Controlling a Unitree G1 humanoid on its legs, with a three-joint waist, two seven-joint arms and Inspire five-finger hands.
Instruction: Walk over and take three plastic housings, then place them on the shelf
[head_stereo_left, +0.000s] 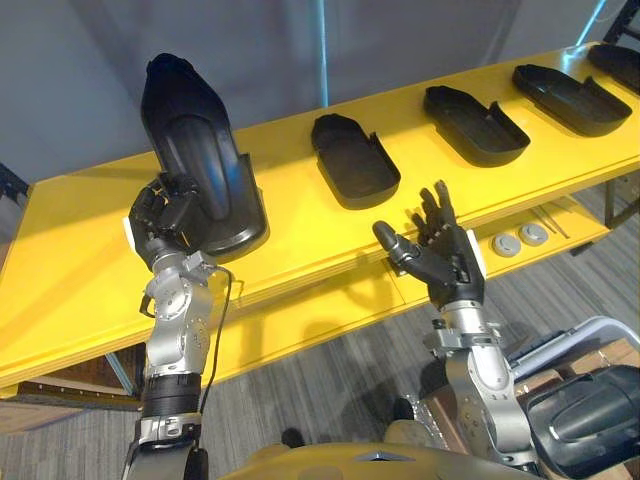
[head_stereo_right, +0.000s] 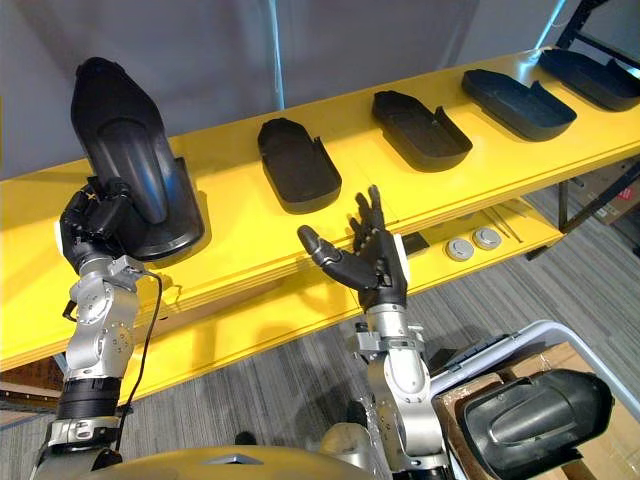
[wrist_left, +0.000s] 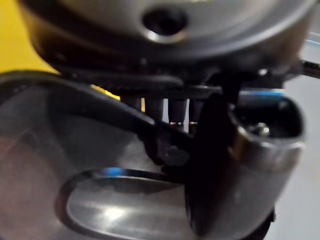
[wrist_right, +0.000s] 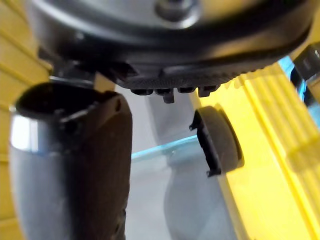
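Black plastic, glossy on its hollow side, formed the held housing (head_stereo_left: 195, 150), which my left hand (head_stereo_left: 165, 215) gripped at the broad lower end, fingers curled round the rim. The held housing stood tilted, nearly upright, over the left part of the yellow shelf (head_stereo_left: 80, 260), narrow end up and hollow side toward me. Its broad end sat low on the shelf's top board, but I could not tell whether it touched. In the left wrist view the same hollow surface (wrist_left: 100, 200) lay just past my curled fingers.

Four more housings lay flat and hollow side up in a row along the shelf's top board, well apart from one another. The first flat housing (head_stereo_left: 353, 160) was near the shelf's middle. The second flat housing (head_stereo_left: 475, 124), the third flat housing (head_stereo_left: 570, 98) and the fourth flat housing (head_stereo_left: 615, 62) followed toward the shelf's right end.

My right hand (head_stereo_left: 450, 262) hung before the shelf's front edge, near its middle, palm turned leftward, fingers straight and spread upward, thumb standing out to the left. It held nothing and touched nothing.

Two round grey discs (head_stereo_left: 507, 243) (head_stereo_left: 533, 234) lay side by side on the shelf's lower board, just right of my right hand.

A spare housing (head_stereo_right: 535, 410) lay on brown cardboard (head_stereo_right: 565, 358) well in front of the shelf's right part, nearer to me than its front edge
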